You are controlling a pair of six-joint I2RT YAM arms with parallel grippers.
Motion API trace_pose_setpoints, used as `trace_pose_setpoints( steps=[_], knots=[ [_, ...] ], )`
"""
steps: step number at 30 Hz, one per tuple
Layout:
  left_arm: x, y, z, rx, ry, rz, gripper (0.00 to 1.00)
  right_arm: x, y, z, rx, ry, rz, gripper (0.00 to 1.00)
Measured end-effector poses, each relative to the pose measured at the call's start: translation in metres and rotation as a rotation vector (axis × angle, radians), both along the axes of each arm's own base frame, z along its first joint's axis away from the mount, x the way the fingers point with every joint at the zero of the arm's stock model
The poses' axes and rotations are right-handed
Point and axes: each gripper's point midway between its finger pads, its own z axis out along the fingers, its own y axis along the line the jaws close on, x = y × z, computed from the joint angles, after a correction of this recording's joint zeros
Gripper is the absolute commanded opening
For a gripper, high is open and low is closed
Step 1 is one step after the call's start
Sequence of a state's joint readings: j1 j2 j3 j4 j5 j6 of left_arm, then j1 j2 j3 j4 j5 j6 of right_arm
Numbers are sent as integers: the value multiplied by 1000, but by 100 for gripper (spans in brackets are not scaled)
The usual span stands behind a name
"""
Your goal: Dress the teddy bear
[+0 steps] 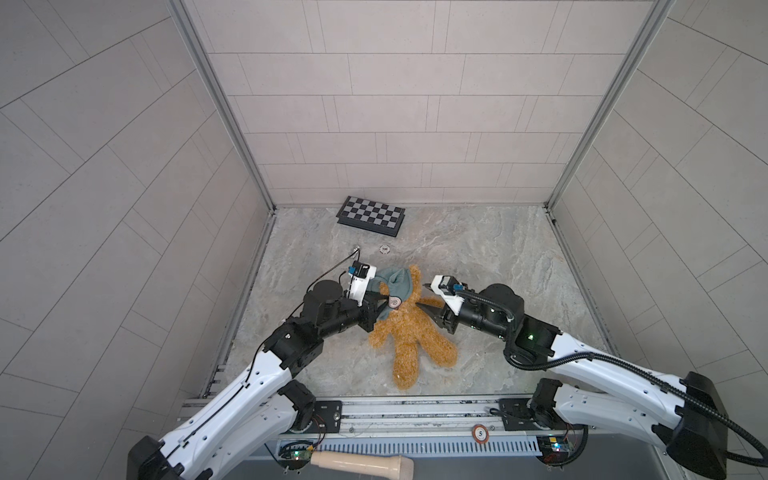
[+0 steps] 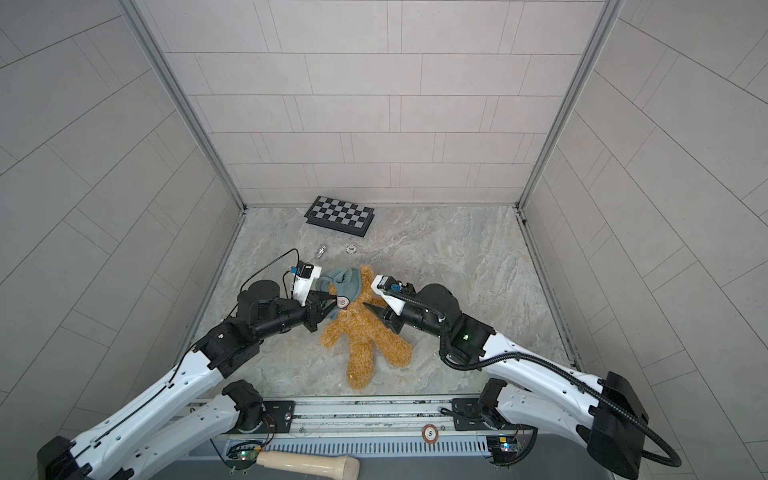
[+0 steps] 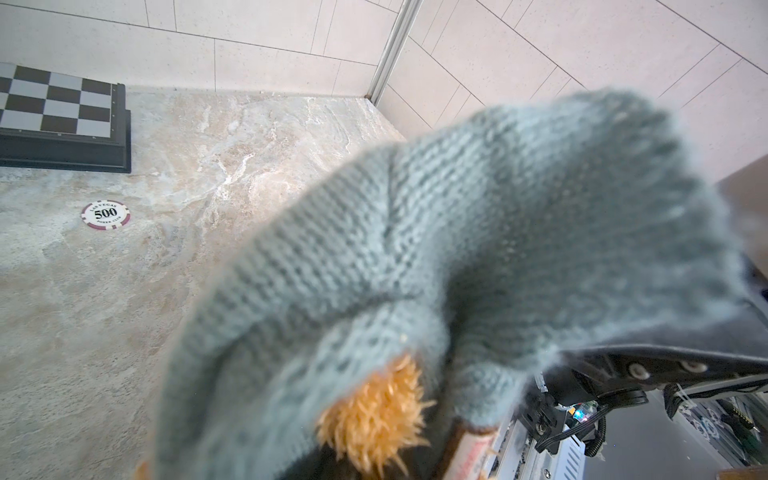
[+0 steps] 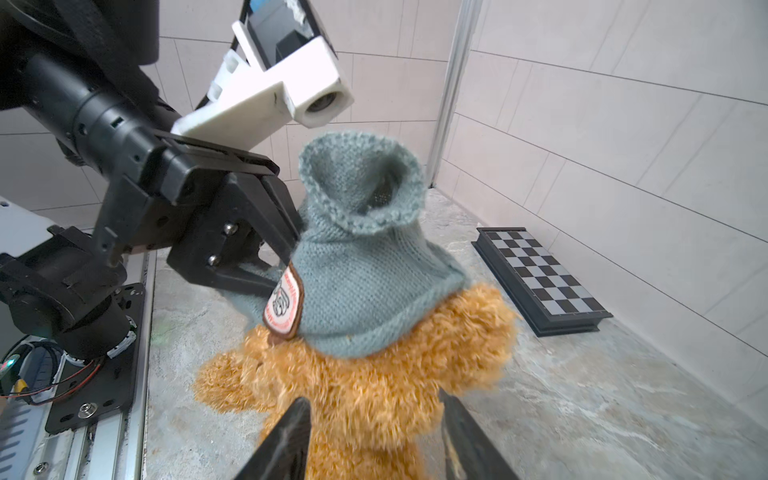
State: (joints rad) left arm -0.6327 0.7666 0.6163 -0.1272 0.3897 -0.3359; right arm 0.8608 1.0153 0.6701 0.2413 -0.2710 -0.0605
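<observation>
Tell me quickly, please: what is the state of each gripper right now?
Left gripper: closed, pinching the grey-green knit sweater near its patch.
Right gripper: open, holding nothing; the teddy bear lies between its jaws.

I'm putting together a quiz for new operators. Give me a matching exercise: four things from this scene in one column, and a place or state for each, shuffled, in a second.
Things
1. sweater
2. chessboard
3. poker chip
4. right gripper

Places or states
A. by the back wall
B. open, close to the teddy bear
C. over the teddy bear's head, pinched by the left gripper
D. on the floor between chessboard and teddy bear

Pairs: 1-C, 2-A, 3-D, 4-B
</observation>
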Motion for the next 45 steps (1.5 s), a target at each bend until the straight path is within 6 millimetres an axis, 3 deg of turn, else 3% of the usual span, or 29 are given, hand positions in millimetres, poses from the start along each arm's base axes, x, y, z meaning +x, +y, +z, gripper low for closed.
trace_pose_setpoints(
  steps=[6, 14, 22, 28, 39, 45],
  knots=[
    [-5, -5, -4, 36, -15, -1, 0, 10, 24, -11, 12, 25, 48, 53],
    [-2, -4, -10, 70, -20, 23, 0, 11, 35, -9, 95, 53, 80, 1],
    [-7, -1, -15, 43, 3, 33, 0, 3, 10, -33, 70, 61, 4, 0],
    [-2, 8, -20, 1, 43, 86, 0, 0, -17, -71, -14, 106, -91, 0],
    [-14, 7, -38, -26, 101, 59, 0, -1, -27, -101, -54, 164, -149, 0],
    [-16, 6, -37, -31, 106, 41, 0, 11, -8, -106, -126, 204, -146, 0]
  ],
)
